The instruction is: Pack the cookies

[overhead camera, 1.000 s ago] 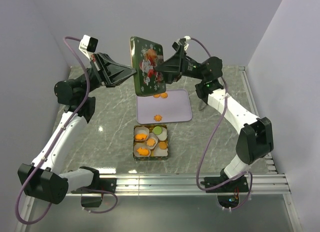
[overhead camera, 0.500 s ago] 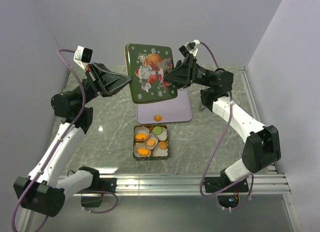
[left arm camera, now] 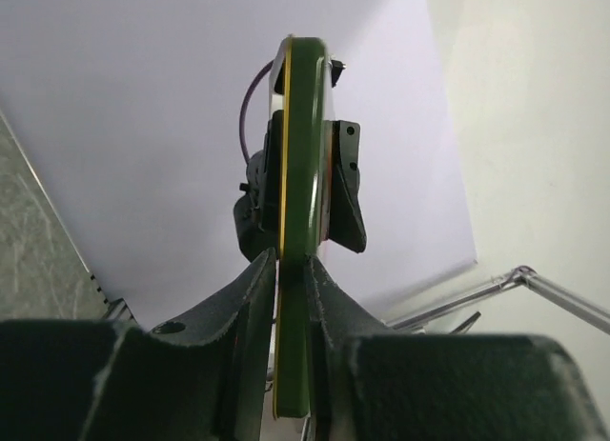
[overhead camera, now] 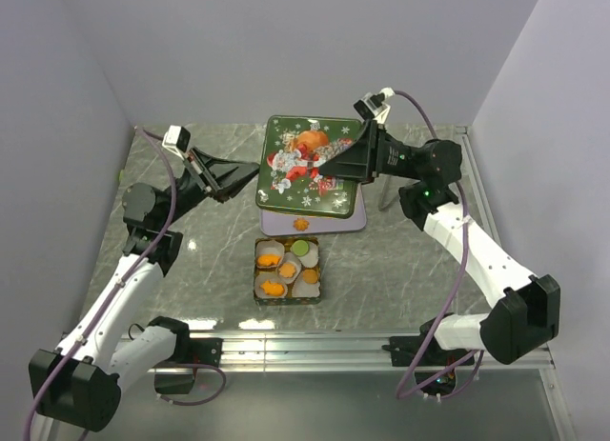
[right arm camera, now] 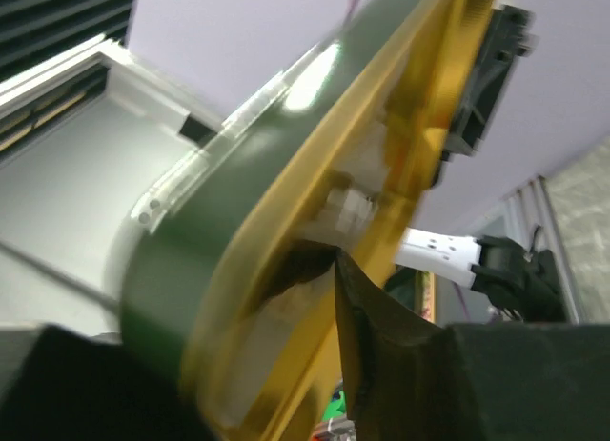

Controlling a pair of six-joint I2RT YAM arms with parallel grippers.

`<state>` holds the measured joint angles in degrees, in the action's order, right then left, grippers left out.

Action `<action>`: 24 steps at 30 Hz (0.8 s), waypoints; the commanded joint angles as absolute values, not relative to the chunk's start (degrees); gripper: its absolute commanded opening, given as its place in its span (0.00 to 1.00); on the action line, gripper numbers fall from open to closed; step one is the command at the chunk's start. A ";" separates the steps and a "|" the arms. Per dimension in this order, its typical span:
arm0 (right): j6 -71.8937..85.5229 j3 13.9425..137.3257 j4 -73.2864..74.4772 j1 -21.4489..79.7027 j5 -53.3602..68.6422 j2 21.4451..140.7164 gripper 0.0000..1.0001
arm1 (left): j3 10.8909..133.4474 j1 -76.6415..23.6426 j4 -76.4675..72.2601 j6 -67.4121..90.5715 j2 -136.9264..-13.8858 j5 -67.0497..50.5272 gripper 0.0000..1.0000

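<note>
A green tin lid point(overhead camera: 310, 165) with a Santa picture hangs tilted above the lilac tray point(overhead camera: 355, 222). My right gripper point(overhead camera: 335, 165) is closing on its right rim, and in the right wrist view the gold underside of the lid point(right arm camera: 238, 231) fills the blurred frame around that gripper point(right arm camera: 315, 265). My left gripper point(overhead camera: 255, 170) stands at the lid's left edge. In its wrist view the lid point(left arm camera: 303, 174) is edge-on between the left gripper's point(left arm camera: 291, 255) fingers, with slim gaps. Three orange cookies lie on the tray, two hidden by the lid. More cookies point(overhead camera: 269, 260) sit in the open tin point(overhead camera: 320, 270).
White paper cups point(overhead camera: 307, 287) line the open tin, which stands in front of the tray; a green cookie point(overhead camera: 300, 247) is in its back row. A metal rail point(overhead camera: 381, 346) runs along the near edge. Walls close in on the left, back and right.
The lid has swung from upright to nearly flat and moved right and lower. My right gripper is closing on its rim. My left arm has dropped and its fingers have loosened.
</note>
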<state>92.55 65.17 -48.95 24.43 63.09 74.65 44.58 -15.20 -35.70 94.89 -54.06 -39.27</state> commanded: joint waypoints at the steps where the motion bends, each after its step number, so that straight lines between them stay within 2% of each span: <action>1: 83.95 64.69 -38.86 24.61 62.23 72.69 0.39 | 43.68 -15.29 -32.87 90.97 -52.30 -37.79 0.24; 6: 75.44 64.86 -25.86 24.35 61.35 73.65 0.26 | 43.24 -15.21 -28.14 87.72 -50.81 -36.57 0.27; 8: 72.00 65.56 -18.39 24.00 60.91 74.18 0.24 | 43.07 -15.29 -26.81 86.14 -50.45 -35.86 0.33; 11: 66.73 65.30 -12.68 22.77 60.21 74.53 0.22 | 44.90 -15.29 -19.10 80.28 -49.57 -34.38 0.49; 12: 65.84 64.78 -11.61 21.81 60.12 74.36 0.21 | 45.52 -15.29 -16.29 78.16 -49.05 -33.76 0.57; 15: 63.55 62.85 -8.44 20.22 59.85 74.09 0.19 | 47.11 -15.21 -4.16 70.77 -47.64 -29.63 0.71; 18: 63.20 60.74 -8.17 18.46 60.20 73.92 0.17 | 45.53 -15.03 2.00 66.98 -46.50 -27.26 0.77; 24: 61.61 59.59 -6.77 17.84 60.29 75.32 0.16 | 38.68 -14.77 2.10 66.27 -45.44 -26.02 0.77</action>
<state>63.86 59.18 -6.50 17.96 59.57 75.57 40.75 -15.03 -0.69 69.69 -46.11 -28.21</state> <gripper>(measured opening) 0.188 0.766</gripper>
